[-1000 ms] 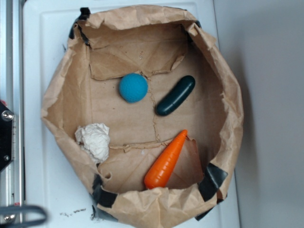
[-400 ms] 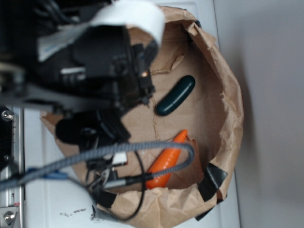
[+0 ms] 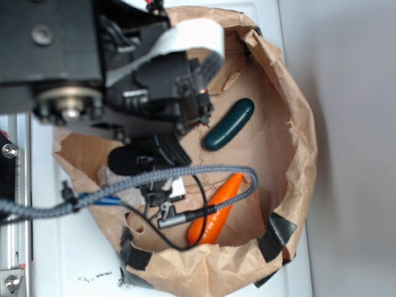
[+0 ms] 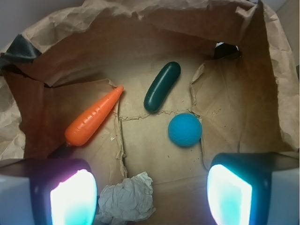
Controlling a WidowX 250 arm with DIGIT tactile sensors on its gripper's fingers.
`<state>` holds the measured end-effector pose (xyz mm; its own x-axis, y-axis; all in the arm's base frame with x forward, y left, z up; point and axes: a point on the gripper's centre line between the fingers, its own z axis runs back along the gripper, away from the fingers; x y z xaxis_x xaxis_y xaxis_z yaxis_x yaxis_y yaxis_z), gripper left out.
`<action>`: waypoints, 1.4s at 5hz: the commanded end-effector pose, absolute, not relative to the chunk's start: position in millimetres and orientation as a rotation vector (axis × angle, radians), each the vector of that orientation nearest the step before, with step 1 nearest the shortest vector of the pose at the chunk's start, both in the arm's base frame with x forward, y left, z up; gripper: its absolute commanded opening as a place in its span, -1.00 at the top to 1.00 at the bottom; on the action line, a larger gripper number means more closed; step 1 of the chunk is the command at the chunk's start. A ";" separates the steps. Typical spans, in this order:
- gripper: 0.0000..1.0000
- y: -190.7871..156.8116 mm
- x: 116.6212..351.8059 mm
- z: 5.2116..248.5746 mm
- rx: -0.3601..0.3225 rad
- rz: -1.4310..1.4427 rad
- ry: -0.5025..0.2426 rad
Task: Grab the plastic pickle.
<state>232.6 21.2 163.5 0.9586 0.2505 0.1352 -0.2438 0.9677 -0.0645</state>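
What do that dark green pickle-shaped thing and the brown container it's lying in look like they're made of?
The dark green capsule-shaped pickle looks like smooth, glossy moulded plastic: its surface is even and catches a soft sheen. The brown container looks like matte kraft paper, probably a cut-down bag: it is creased and crumpled, torn along the floor, and patched with black tape at the rim.

We are looking at a robot test bench in a lab: a crumpled brown paper bin [image 3: 297, 124] patched with black tape [image 3: 275, 235] sits on a white board [image 3: 62, 247], metal rail [image 3: 15, 247] along its left edge, toy props inside, cabled arm [image 3: 93, 55] overhead.
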 end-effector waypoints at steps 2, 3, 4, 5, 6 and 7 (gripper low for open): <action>-1.00 25.2 242.9 157.5 -0.063 0.325 -0.207; -1.00 25.4 252.9 140.9 -0.075 0.382 -0.234; -1.00 27.7 262.6 129.8 -0.101 0.416 -0.245; -1.00 34.9 281.2 112.9 -0.105 0.441 -0.214; -1.00 43.3 297.4 97.4 -0.130 0.466 -0.192; -1.00 47.7 302.7 88.3 -0.103 0.489 -0.201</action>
